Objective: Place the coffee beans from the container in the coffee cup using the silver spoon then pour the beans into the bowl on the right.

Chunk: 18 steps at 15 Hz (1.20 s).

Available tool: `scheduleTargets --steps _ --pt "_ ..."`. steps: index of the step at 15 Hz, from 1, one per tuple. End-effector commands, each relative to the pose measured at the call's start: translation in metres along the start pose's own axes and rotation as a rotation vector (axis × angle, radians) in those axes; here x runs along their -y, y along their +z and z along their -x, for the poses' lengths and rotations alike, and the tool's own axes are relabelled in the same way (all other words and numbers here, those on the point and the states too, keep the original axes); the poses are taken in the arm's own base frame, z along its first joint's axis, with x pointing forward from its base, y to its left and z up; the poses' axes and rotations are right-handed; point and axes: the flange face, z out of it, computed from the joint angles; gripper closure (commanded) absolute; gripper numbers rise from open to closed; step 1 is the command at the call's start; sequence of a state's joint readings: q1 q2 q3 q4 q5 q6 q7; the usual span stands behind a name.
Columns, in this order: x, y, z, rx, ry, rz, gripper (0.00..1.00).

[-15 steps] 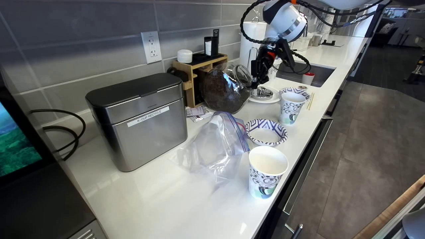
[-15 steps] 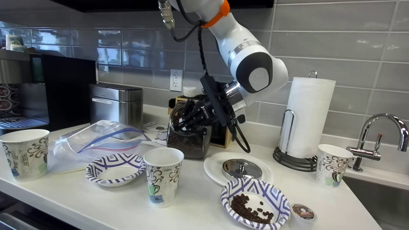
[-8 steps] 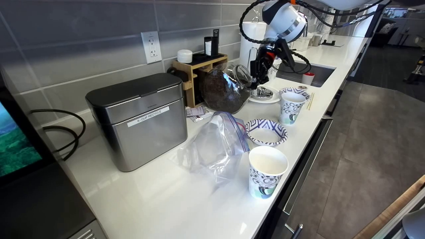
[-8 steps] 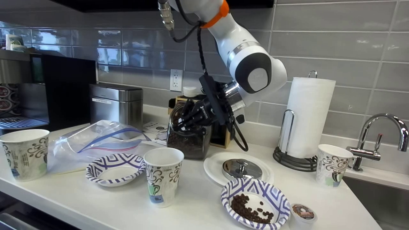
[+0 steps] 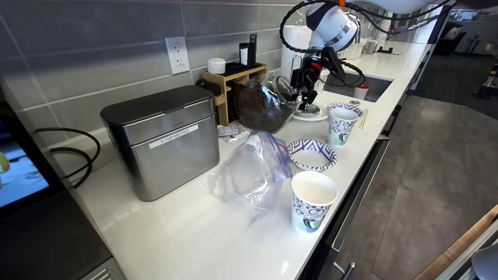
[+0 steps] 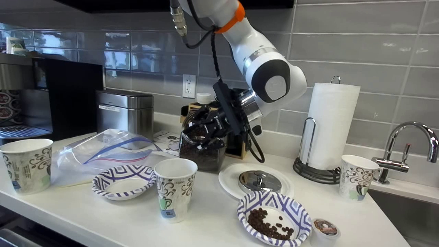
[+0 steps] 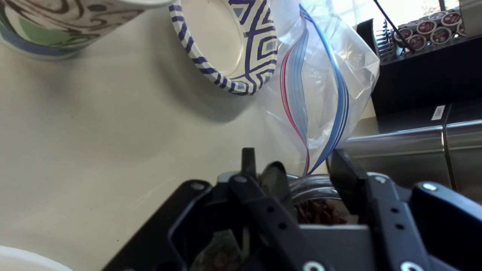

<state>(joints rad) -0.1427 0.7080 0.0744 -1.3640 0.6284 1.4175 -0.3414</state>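
Steel bin (image 5: 171,159), clear zip bag (image 5: 255,171), paper towel roll (image 6: 332,127), faucet (image 6: 391,164)

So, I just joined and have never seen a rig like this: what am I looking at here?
The machine is a jointed white robot arm ending in a black two-fingered gripper. Two cameras stand outside the robot, watching from different places; the close-up comes from a camera on its wrist, with the gripper at the bottom.

On the glossy white counter are a clear glass jar of dark brown coffee beans, three swirl-printed white paper cups, and a white paper bowl with blue geometric print. A matching bowl contains some beans. There are also a clear plastic zip bag and a shiny silver lid on a round white plate.

The gripper stands open by the jar's mouth; I can't make out anything held.
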Motion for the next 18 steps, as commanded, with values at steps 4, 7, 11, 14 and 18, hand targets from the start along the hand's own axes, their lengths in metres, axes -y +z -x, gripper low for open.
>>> scheduleTargets --steps 4,7,11,14,18 --pt "0.002 0.002 0.011 0.078 0.055 0.062 0.0" --pt "0.003 -0.001 0.023 0.125 0.06 0.104 0.0" --pt "0.003 -0.014 0.032 0.112 0.061 0.185 0.0" --pt "0.008 -0.024 0.044 0.108 0.047 0.26 0.0" --pt "0.015 -0.036 0.065 0.107 0.0 0.384 0.0"
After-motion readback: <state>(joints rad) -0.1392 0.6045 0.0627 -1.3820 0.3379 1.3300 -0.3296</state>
